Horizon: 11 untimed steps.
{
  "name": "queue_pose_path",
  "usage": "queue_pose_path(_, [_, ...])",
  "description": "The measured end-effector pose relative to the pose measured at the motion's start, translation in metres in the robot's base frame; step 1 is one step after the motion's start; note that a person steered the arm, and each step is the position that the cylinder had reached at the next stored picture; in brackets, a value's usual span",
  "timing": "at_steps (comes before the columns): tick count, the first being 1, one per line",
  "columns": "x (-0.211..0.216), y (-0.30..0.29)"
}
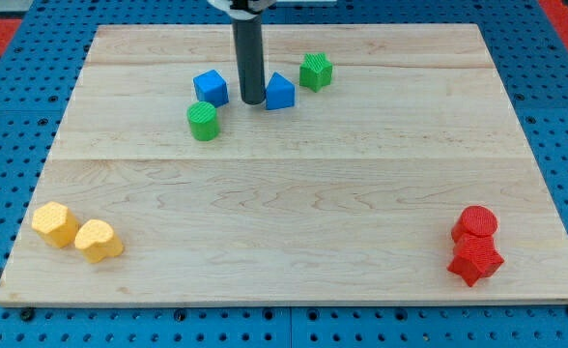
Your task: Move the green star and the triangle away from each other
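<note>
Sitting near the view's top, just right of centre, the green star (316, 71) and the blue triangle (280, 92) are close neighbours, the star up and to the right of the triangle with a thin gap between them. My tip (252, 102) stands at the triangle's left side, touching it or nearly so; the exact contact cannot be made out. The arm carries no claw, only a dark rod, so there is nothing to open or close.

Left of the rod sits a blue cube (211, 88), and just below that a green cylinder (203, 122). These two are near the tip's other side. Far off, two yellow blocks (76, 233) lie together at the bottom left of the wooden counter (284, 193), and two red blocks (475, 246) touch at the bottom right.

As I judge it, pushing the triangle straight right from here would drive it toward the star, closing the gap. A better stroke would bring the tip round to the triangle's upper right, between the two pieces, and then slide the triangle down toward the open middle of the counter. Alternatively, the star could be nudged right from its left edge. Either way, the stroke should be slow and centred so the piece does not spin off, and should avoid the cube and cylinder.
</note>
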<state>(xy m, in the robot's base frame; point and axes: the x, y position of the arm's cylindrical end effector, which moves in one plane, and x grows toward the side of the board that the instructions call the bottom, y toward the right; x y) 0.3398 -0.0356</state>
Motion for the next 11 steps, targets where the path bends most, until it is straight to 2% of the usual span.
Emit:
queue_pose_path(2, [-0.041,-0.005])
queue_pose_path(4, [-0.046,0.082])
queue_pose_path(5, [-0.033,0.029])
queue_pose_path(6, [0.004,0.017])
queue_pose_path(7, [0.004,0.044])
queue_pose_path(8, [0.006,0.155])
queue_pose_path(9, [-0.037,0.235])
queue_pose_path(10, [-0.064,0.179])
queue_pose_path(11, [-0.057,0.124])
